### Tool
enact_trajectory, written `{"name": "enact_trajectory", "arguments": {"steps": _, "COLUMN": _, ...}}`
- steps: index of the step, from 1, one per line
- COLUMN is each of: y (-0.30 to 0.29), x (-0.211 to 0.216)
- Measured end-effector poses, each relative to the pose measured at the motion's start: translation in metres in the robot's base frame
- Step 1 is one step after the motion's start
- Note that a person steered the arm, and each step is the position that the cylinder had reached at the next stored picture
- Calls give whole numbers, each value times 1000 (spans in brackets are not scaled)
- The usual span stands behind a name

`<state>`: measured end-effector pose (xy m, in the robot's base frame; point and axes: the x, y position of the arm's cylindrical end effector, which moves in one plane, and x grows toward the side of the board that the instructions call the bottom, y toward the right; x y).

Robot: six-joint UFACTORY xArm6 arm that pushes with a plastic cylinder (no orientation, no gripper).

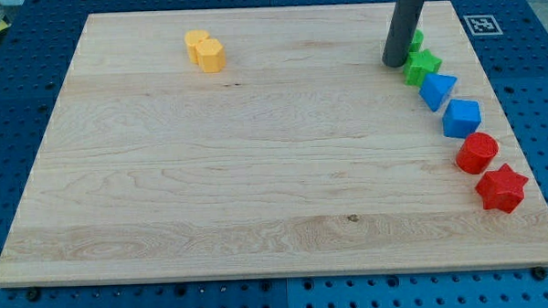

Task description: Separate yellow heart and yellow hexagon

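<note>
The yellow hexagon [195, 42] and the yellow heart [210, 56] sit touching each other near the view's top left of the wooden board [238, 173]. The heart is at the upper left and the hexagon at the lower right of the pair. My tip [396, 63] rests on the board near the view's top right, far to the right of both yellow blocks. It stands just left of a green star [423, 67].
A curved row of blocks runs down the board's right side: a green block [417, 40] partly hidden behind the rod, the green star, a blue triangle [436, 90], a blue block [461, 118], a red cylinder [477, 152] and a red star [501, 187].
</note>
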<state>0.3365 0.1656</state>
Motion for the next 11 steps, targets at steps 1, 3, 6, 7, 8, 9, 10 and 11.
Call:
{"name": "enact_trajectory", "arguments": {"steps": 1, "y": -36, "x": 27}}
{"name": "enact_trajectory", "arguments": {"steps": 3, "y": -165, "x": 69}}
{"name": "enact_trajectory", "arguments": {"steps": 6, "y": -309, "x": -18}}
{"name": "enact_trajectory", "arguments": {"steps": 7, "y": -309, "x": -20}}
{"name": "enact_trajectory", "arguments": {"steps": 8, "y": -303, "x": -39}}
{"name": "enact_trajectory", "arguments": {"steps": 9, "y": -290, "x": -47}}
{"name": "enact_trajectory", "arguments": {"steps": 10, "y": -277, "x": -51}}
{"name": "enact_trajectory", "arguments": {"steps": 11, "y": -277, "x": -52}}
